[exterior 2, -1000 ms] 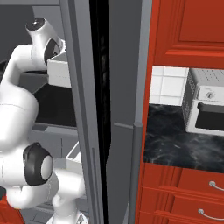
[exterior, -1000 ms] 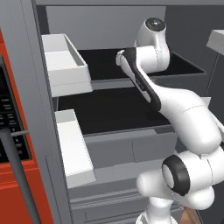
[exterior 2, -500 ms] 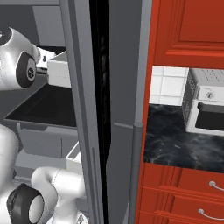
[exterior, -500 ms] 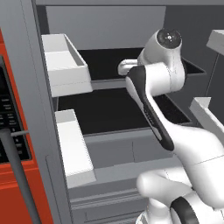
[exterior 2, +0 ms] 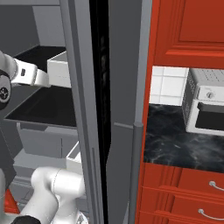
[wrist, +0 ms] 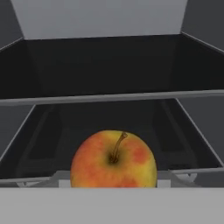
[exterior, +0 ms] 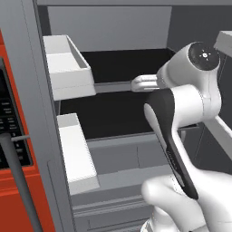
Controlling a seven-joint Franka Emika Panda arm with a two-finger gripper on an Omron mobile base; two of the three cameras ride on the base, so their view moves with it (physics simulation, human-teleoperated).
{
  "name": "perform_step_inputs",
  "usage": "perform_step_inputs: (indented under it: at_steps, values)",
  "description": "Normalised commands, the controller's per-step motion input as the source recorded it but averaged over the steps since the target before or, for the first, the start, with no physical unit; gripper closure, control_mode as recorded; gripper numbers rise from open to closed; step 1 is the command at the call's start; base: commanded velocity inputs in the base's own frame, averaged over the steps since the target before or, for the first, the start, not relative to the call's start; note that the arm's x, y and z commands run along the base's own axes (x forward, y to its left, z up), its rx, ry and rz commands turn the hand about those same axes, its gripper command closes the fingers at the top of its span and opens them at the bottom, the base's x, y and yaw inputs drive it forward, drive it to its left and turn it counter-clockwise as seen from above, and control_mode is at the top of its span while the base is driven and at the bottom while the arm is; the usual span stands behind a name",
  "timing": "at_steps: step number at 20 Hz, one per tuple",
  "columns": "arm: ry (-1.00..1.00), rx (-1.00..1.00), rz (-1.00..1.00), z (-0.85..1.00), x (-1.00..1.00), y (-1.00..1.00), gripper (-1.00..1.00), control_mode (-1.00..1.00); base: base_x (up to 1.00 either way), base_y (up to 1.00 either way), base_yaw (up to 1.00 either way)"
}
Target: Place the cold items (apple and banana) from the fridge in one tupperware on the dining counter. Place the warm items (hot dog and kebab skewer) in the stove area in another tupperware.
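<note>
A: Item one, your apple (wrist: 113,159)?
B: Red-yellow, stem up, close before the hand, fridge shelf (wrist: 109,98) behind it.
A: Your gripper?
B: Fingers hidden; grasping or released, you cannot tell.

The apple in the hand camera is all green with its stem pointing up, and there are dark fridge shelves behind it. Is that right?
Not quite. The apple is not green: in the hand view it is yellow-orange with red patches. The rest holds: its stem points up, and the dark fridge shelves lie behind it.
</note>
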Motion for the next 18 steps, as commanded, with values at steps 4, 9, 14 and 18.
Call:
perform_step_inputs:
  at_steps: [4, 9, 14, 18]
  values:
    - [0.00, 0.00, 0.00, 0.04, -0.46, 0.00, 1.00, -1.00, 0.00, 0.00, 0.00]
    - [0.03, 0.00, 0.00, -0.08, -0.02, 0.00, 1.00, 1.00, -0.12, 0.00, 0.00]
    - [0.00, 0.00, 0.00, 0.00, 0.00, 0.00, 1.00, 1.00, -1.00, 0.00, -0.02]
    - [0.00, 0.00, 0.00, 0.00, 0.00, 0.00, 1.00, 1.00, -1.00, 0.00, -0.02]
